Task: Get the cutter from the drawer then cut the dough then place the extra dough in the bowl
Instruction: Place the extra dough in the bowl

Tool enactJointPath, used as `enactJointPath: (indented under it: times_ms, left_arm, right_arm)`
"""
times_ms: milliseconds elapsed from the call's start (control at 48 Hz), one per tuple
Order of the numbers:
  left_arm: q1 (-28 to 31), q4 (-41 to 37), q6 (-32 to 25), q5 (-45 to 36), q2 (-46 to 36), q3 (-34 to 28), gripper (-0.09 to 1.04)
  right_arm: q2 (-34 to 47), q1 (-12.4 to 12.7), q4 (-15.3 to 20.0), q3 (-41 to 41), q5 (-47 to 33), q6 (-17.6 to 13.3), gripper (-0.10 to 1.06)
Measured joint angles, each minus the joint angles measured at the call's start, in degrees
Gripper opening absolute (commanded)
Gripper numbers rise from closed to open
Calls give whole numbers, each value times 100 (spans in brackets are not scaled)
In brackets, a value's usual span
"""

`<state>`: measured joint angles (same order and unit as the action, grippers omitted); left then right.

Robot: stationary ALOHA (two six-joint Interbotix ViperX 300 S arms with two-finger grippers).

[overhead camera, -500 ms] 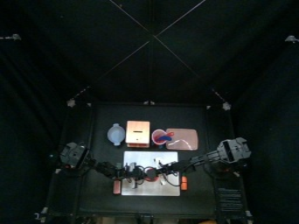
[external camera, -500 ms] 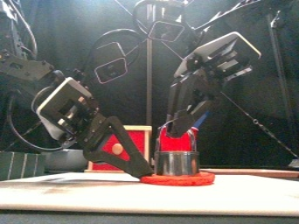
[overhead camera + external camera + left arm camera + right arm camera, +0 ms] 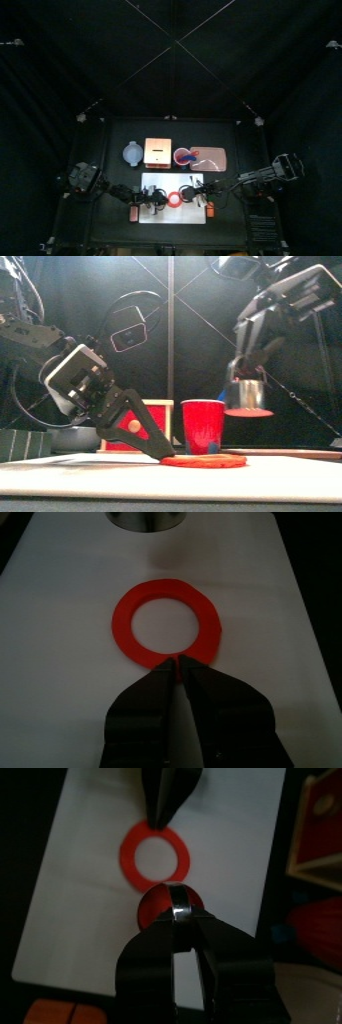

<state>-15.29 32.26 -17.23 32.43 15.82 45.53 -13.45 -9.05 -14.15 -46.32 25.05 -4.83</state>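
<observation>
front view: right fingers (image 3: 243, 371) clamp the round metal cutter (image 3: 246, 394), raised well above the white cutting board (image 3: 274, 472), a red dough disc (image 3: 249, 413) at its bottom. left fingers (image 3: 160, 454), pressed together, touch the rim of the flat red dough ring (image 3: 203, 462) on the board.

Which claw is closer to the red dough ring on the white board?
Left. The left gripper touches the dough ring at its edge with its tips. The right gripper hangs raised off to the right, clear of the ring, holding the cutter.
</observation>
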Motion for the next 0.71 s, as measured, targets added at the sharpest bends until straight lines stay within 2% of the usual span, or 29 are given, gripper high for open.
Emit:
enactJointPath:
  times_ms: [104,312,542,604,708]
  left_arm:
    - [105,-299,-193,9,-290,62,58]
    - [132,-369,-237,0,-369,97,58]
    - [158,-492,-325,-9,-422,237,59]
    - [167,-501,-369,-35,-448,264,59]
    - [167,-598,-387,-70,-571,272,59]
  right_arm:
    - [-9,220,105,-44,-9,0,37]
    - [35,343,659,-35,-264,-35,41]
    - [220,510,782,-35,-404,-176,71]
    - [229,519,800,-35,-413,-149,75]
    - [229,519,844,-26,-422,-176,75]
